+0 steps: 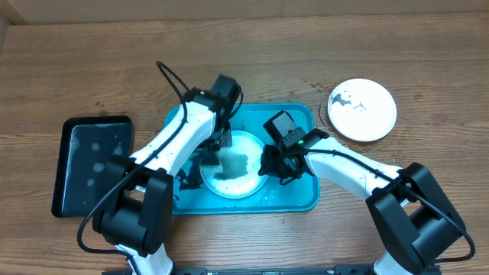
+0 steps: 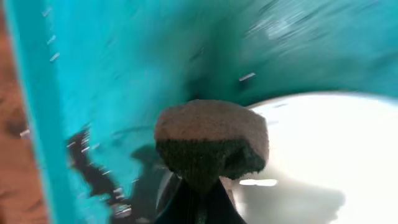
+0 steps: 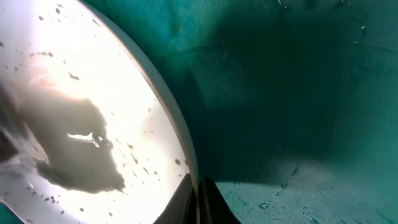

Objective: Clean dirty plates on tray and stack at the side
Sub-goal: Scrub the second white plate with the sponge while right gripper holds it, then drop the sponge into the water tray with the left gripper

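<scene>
Scrub step under way, task early.
- Plate (image 1: 248, 180) lies mid-tray (image 1: 294, 195).
- Left gripper (image 2: 198, 186) clamped on sponge (image 2: 211, 134), by plate edge.
- Right gripper (image 3: 198, 198) pinching plate rim.
- White plate (image 1: 363, 111) on tabletop, right of tray, black smears showing: judged uncleaned.
- Third not in view.
- No stack yet.

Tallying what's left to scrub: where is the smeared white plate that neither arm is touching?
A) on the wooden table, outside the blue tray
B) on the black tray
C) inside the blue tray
A: the white plate lies on the table, past the blue tray's far right corner.
</scene>
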{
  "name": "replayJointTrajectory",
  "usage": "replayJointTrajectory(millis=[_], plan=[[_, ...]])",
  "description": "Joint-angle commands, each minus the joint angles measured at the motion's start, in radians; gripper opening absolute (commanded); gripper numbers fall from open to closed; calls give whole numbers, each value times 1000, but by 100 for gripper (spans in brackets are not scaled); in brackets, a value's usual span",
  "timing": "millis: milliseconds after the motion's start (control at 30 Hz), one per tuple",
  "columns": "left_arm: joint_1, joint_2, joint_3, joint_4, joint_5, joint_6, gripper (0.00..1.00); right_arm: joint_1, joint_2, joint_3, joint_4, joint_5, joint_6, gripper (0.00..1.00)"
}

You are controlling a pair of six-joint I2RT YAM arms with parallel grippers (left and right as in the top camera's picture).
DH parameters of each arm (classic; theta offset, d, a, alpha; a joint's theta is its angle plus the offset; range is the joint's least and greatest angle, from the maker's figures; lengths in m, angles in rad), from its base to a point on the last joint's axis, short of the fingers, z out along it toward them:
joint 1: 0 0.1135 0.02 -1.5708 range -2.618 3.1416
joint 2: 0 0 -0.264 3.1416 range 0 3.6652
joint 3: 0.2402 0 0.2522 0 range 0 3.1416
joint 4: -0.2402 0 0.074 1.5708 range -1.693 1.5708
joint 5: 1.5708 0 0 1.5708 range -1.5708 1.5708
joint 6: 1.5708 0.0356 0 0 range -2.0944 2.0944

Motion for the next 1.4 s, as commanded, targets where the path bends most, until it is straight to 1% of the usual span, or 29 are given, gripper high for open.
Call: replayJointTrajectory(millis=[0, 33, 100, 167, 300, 333, 400, 433, 500, 567, 633, 667, 767, 933, 1033, 1133, 1267, 1367], plan=[[-20, 8, 36, 23, 244, 6, 4, -3, 6, -6, -4, 26, -3, 4], [-24, 8, 21, 44, 328, 16, 4, -2, 6, -6, -4, 26, -3, 4], [-37, 11, -18, 82, 436, 20, 4, -3, 6, -6, -3, 26, -3, 4], [-52, 14, -56, 113, 461, 19, 4, -3, 6, -6, -1, 26, -3, 4], [-61, 14, -145, 175, 454, 2, 4, -3, 6, -6, -4, 26, -3, 4], [-58, 14, -155, 177, 436, 2, 4, -2, 6, -6, -4, 26, -3, 4], [-56, 14, -167, 151, 257, 2, 4, -2, 6, -6, -4, 26, -3, 4], [-56, 14, -167, 145, 223, 2, 4, -3, 6, -6, -4, 26, -3, 4], [-56, 13, -166, 124, 112, 2, 4, -2, 6, -6, -5, 26, -4, 4], [-50, 13, -141, 66, -14, 1, 4, -2, 6, -6, -15, 26, -11, 4], [-50, 11, -100, 10, -101, -2, 4, -2, 6, -6, -15, 30, -38, 4], [-50, 10, -58, -42, -173, -34, 4, -2, 6, -6, -14, 29, -46, 4], [-50, 9, 31, -124, -251, -94, 4, -2, 6, -6, -14, 29, -49, 4], [-39, 5, 211, -206, -246, -115, 4, -2, 6, -5, -15, 26, -60, 4], [17, 5, 314, -268, -210, -114, 4, -2, 6, -5, -15, 26, -74, 4], [117, 5, 333, -295, -165, -114, 4, -2, 6, -5, -15, 26, -75, 4], [353, 6, 323, -307, -35, -104, 4, -2, 6, -5, -14, 29, -75, 4], [550, 6, 319, -301, 14, -103, 4, -2, 6, -5, -6, 29, -75, 4]])
